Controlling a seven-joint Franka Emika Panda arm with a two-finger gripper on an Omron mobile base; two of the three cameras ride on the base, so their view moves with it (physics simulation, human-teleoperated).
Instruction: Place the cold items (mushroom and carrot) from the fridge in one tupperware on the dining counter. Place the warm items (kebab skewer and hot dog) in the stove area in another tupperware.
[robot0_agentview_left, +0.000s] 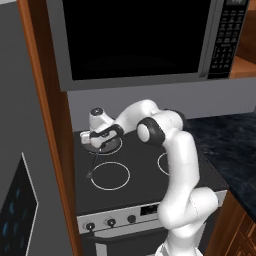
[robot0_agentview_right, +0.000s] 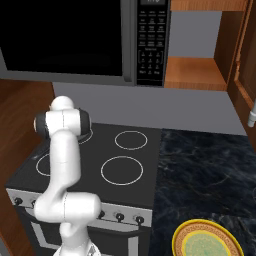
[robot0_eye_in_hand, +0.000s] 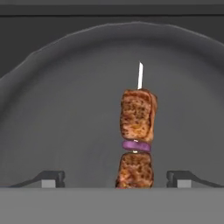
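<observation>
Grey pan (robot0_eye_in_hand: 57, 109) on the stove's (robot0_agentview_left: 140, 185) rear left burner holds the skewer (robot0_eye_in_hand: 137, 144). Gripper (robot0_eye_in_hand: 116, 178) hangs over it, fingers (robot0_eye_in_hand: 52, 178) apart, one on each side of the lower meat chunk. Descend straight, keep the chunk centred, close squarely across it.

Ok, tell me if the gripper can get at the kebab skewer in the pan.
Probably yes: the gripper hangs just above the kebab skewer in the pan, jaws spread either side, nothing between.
</observation>
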